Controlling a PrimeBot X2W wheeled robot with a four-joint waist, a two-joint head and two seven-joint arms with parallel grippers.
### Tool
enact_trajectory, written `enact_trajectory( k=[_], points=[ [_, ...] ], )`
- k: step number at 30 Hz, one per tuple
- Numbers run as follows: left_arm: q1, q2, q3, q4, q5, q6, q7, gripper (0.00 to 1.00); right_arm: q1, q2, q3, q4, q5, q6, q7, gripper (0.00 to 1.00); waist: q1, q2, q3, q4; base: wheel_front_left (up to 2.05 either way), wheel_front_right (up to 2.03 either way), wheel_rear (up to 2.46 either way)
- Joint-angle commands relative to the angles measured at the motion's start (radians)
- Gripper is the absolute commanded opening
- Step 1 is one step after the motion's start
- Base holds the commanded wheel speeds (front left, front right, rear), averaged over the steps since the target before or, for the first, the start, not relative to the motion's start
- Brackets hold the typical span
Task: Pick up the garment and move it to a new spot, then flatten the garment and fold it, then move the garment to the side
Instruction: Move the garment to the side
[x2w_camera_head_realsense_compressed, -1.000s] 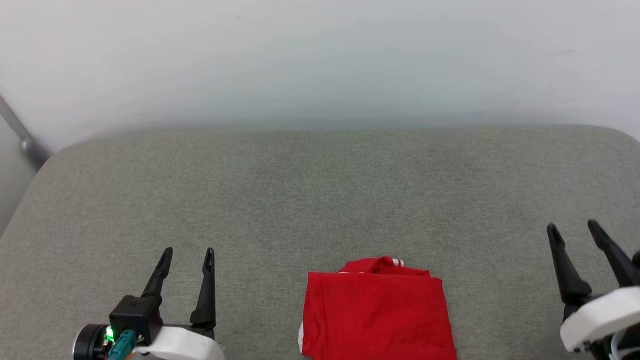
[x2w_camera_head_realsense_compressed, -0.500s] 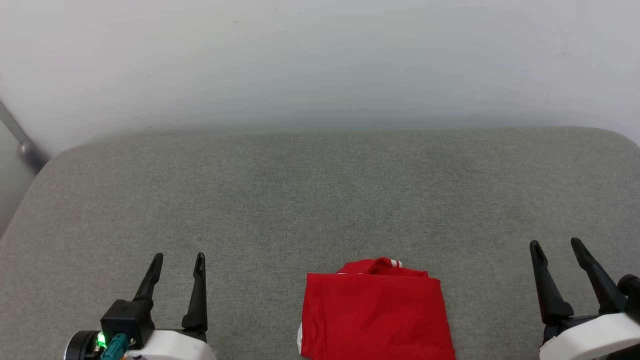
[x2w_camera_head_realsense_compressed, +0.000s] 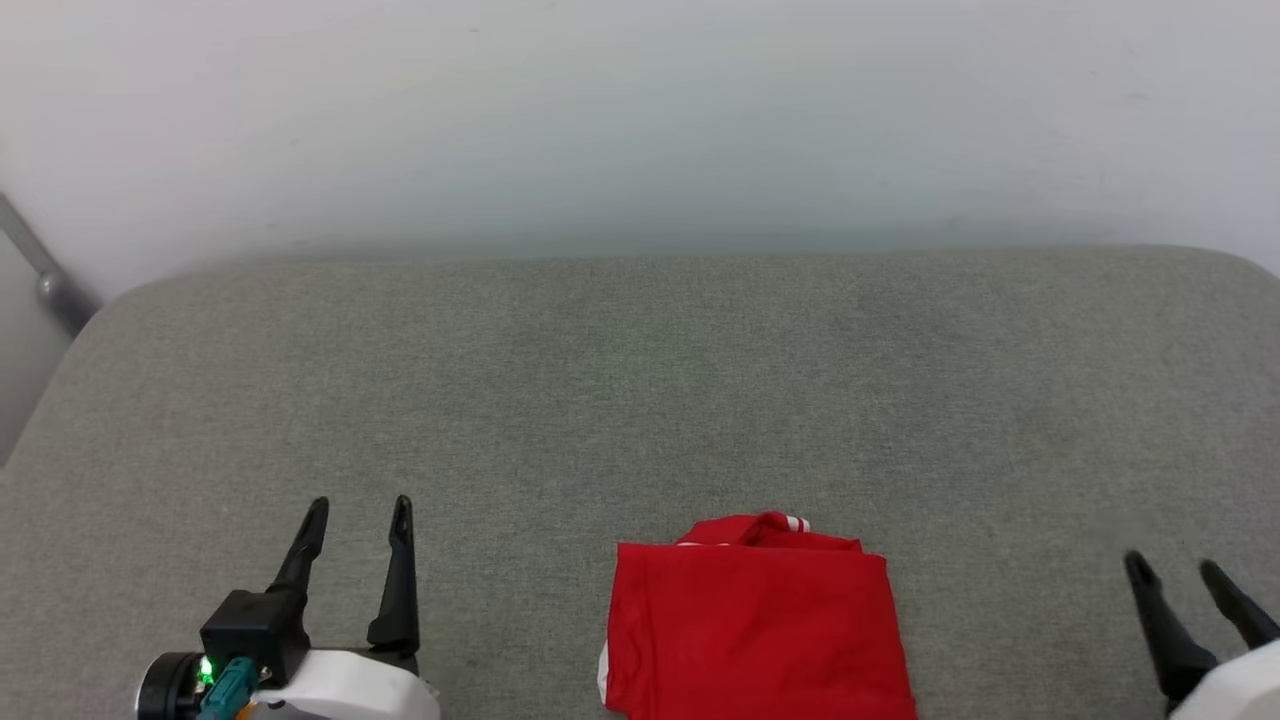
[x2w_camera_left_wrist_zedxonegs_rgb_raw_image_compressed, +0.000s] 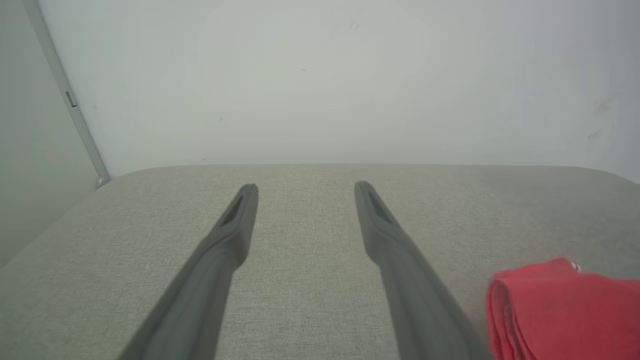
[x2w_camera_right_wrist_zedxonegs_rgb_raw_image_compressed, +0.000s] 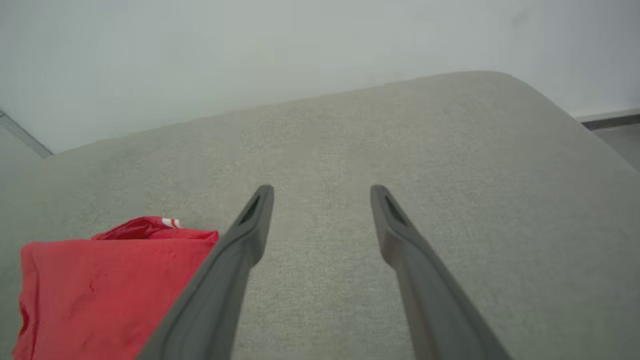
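Head view, red jersey (x2w_camera_head_realsense_compressed: 755, 630): is lying folded into a rectangle at 6 o'clock on the grey cushion (x2w_camera_head_realsense_compressed: 640, 400), with striped trim peeking out at its 12 o'clock edge.
Head view, left gripper (x2w_camera_head_realsense_compressed: 360, 505): is showing at 7 o'clock, well apart from the jersey, its fingers standing apart and holding nothing.
Head view, right gripper (x2w_camera_head_realsense_compressed: 1172, 565): is showing at 4 o'clock, its fingers spread and gripping nothing.
Head view, backdrop: a pale wall (x2w_camera_head_realsense_compressed: 640, 120) is rising behind the cushion, and a metal bar (x2w_camera_head_realsense_compressed: 45, 280) is slanting at 9 o'clock.
Left wrist view, left gripper (x2w_camera_left_wrist_zedxonegs_rgb_raw_image_compressed: 305, 186): is pointing to 12 o'clock over bare cushion, with its fingers standing wide apart.
Left wrist view, red jersey (x2w_camera_left_wrist_zedxonegs_rgb_raw_image_compressed: 565, 310): is lying at 4 o'clock, its stacked fold edges facing the nearer finger.
Right wrist view, right gripper (x2w_camera_right_wrist_zedxonegs_rgb_raw_image_compressed: 322, 189): is pointing to 12 o'clock, with its fingers standing wide apart.
Right wrist view, red jersey (x2w_camera_right_wrist_zedxonegs_rgb_raw_image_compressed: 100, 290): is lying at 8 o'clock, partly behind the finger on that side.
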Motion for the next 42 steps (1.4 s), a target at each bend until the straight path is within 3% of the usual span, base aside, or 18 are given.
enact_trajectory(
  k=[1, 8, 13, 18, 23, 29, 33, 34, 35, 36, 37, 42],
  points=[
    [-0.018, -0.009, -0.001, 0.001, 0.006, -0.004, -0.004, 1.0, 0.021, -0.023, -0.038, 0.032, 0.025, 0.0, 0.049, 1.0, 0.0, 0.0, 0.001, 0.013, 0.0, 0.0, 0.0],
    [-0.029, -0.041, -0.004, 0.009, 0.015, -0.014, -0.007, 1.0, 0.005, -0.066, -0.196, 0.217, 0.209, 0.0, 0.384, 1.0, 0.0, 0.0, 0.005, 0.052, 0.0, 0.0, 0.0],
    [-0.041, -0.056, -0.006, 0.012, 0.02, -0.028, -0.008, 1.0, -0.061, 0.017, -0.269, 0.32, 0.371, 0.0, 0.649, 1.0, 0.0, 0.0, 0.022, 0.084, 0.0, 0.0, 0.0],
    [-0.074, -0.073, -0.008, 0.02, 0.032, -0.044, -0.008, 1.0, -0.133, 0.072, -0.277, 0.387, 0.541, 0.0, 0.803, 1.0, 0.0, 0.0, 0.062, 0.116, 0.0, 0.0, 0.0],
    [-0.104, -0.089, -0.007, 0.026, 0.045, -0.06, -0.009, 1.0, -0.221, 0.082, -0.243, 0.528, 0.712, 0.0, 0.878, 1.0, 0.0, 0.0, 0.091, 0.135, 0.0, 0.0, 0.0],
    [-0.124, -0.104, 0.0, 0.04, 0.063, -0.078, -0.009, 1.0, -0.316, 0.083, -0.184, 0.676, 0.887, 0.0, 0.858, 1.0, 0.0, 0.0, 0.116, 0.148, 0.0, 0.0, 0.0],
    [-0.13, -0.109, 0.005, 0.045, 0.07, -0.085, -0.009, 1.0, -0.346, 0.086, -0.148, 0.707, 0.935, 0.001, 0.848, 1.0, 0.0, 0.0, 0.125, 0.152, 0.0, 0.0, 0.0],
    [-0.133, -0.112, 0.007, 0.045, 0.072, -0.088, -0.008, 1.0, -0.353, 0.087, -0.134, 0.709, 0.947, 0.001, 0.843, 0.83, 0.0, 0.0, 0.127, 0.153, 0.0, 0.0, 0.0],
    [-0.134, -0.114, 0.01, 0.046, 0.073, -0.091, -0.008, 1.0, -0.356, 0.087, -0.12, 0.71, 0.955, 0.001, 0.841, 0.4, 0.0, 0.0, 0.127, 0.153, 0.0, 0.0, 0.0],
    [-0.135, -0.116, 0.012, 0.048, 0.076, -0.092, -0.008, 1.0, -0.356, 0.087, -0.106, 0.703, 0.954, 0.001, 0.838, 0.11, 0.0, 0.0, 0.127, 0.152, 0.0, 0.0, 0.0],
    [-0.135, -0.118, 0.014, 0.049, 0.078, -0.093, -0.008, 1.0, -0.355, 0.087, -0.093, 0.693, 0.952, 0.001, 0.832, 0.0, 0.0, 0.0, 0.126, 0.151, 0.0, 0.0, 0.0],
    [-0.116, -0.118, 0.025, 0.052, 0.087, -0.098, -0.008, 1.0, -0.339, 0.076, -0.031, 0.603, 0.886, 0.001, 0.788, 0.0, 0.0, 0.0, 0.108, 0.123, 0.0, 0.0, 0.0]
  ],
)
